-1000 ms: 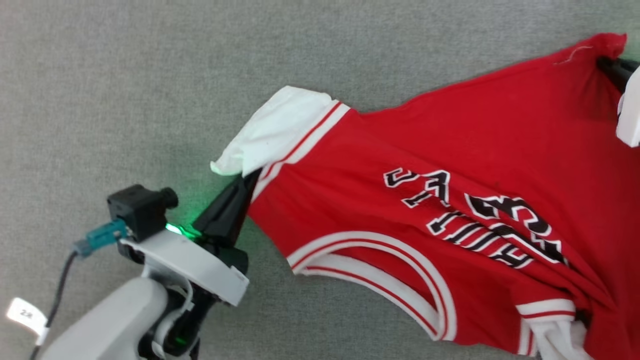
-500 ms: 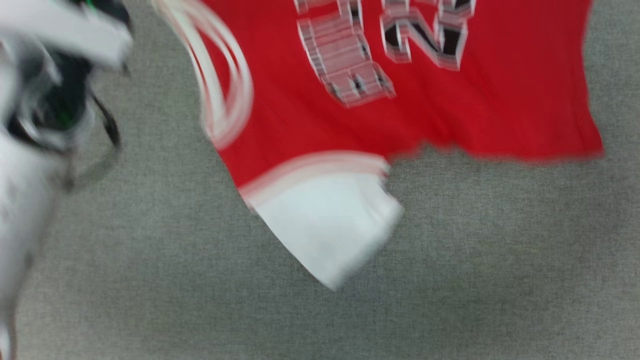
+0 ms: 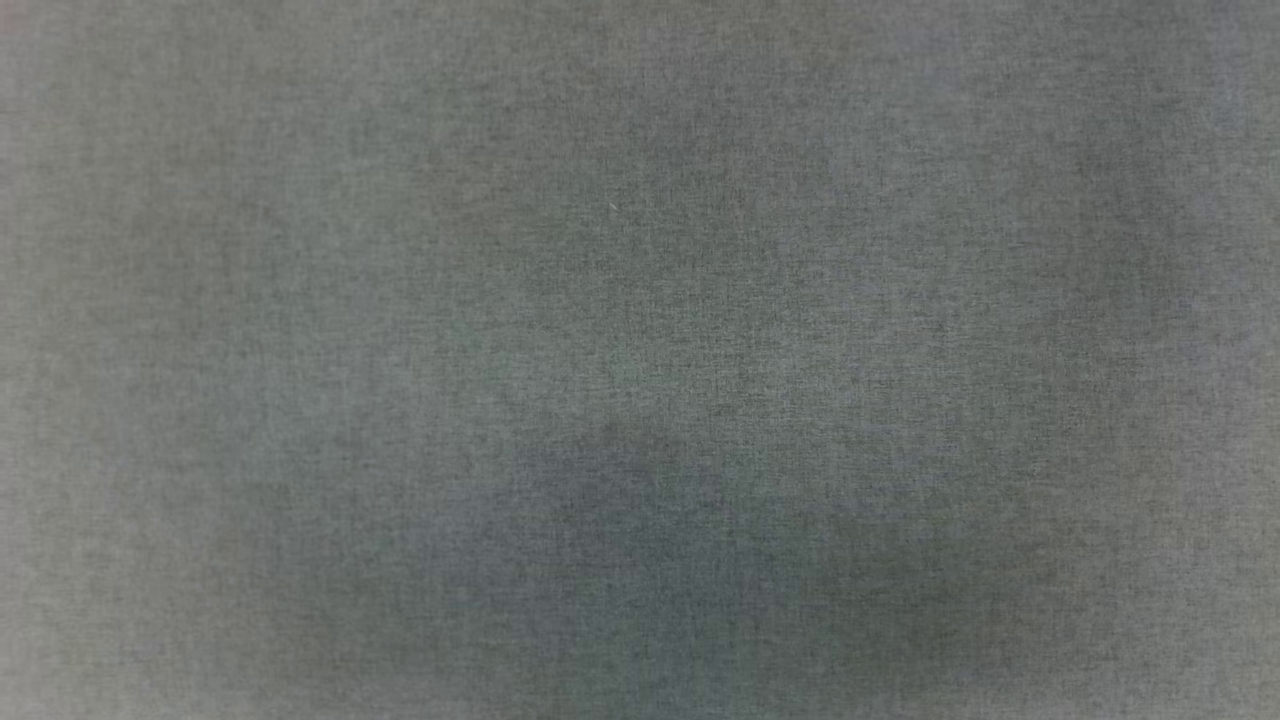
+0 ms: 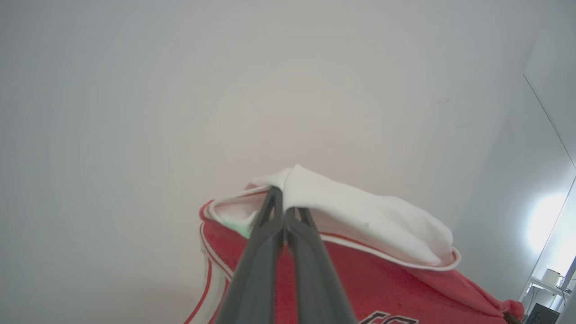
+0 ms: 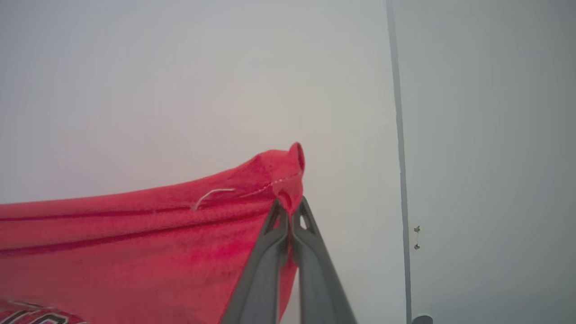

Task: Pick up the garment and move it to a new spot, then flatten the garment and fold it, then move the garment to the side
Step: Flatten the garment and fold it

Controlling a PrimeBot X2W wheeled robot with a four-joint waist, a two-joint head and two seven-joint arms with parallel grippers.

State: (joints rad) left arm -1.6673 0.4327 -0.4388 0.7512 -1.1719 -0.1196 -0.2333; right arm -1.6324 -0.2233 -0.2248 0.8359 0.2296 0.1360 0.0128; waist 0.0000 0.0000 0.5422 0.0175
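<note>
The garment (image 4: 387,288) is a red jersey with a white sleeve and striped trim. In the left wrist view my left gripper (image 4: 282,208) is shut on it where the white sleeve (image 4: 360,216) meets the trim, and it hangs before a pale wall. In the right wrist view my right gripper (image 5: 288,211) is shut on a red hem corner of the garment (image 5: 135,243), which stretches off to the left. Black lettering peeks in at the bottom left of that view. The head view holds bare grey cloth surface (image 3: 640,360).
A pale wall (image 4: 225,90) stands behind both grippers. A thin vertical seam (image 5: 398,135) runs down the wall in the right wrist view. A bright lamp glow and a small shelf (image 4: 549,279) sit at the far right of the left wrist view.
My arms have lifted the jersey: the jersey and left arm slid out of the picture, leaving grey surface. That is arm motion.
</note>
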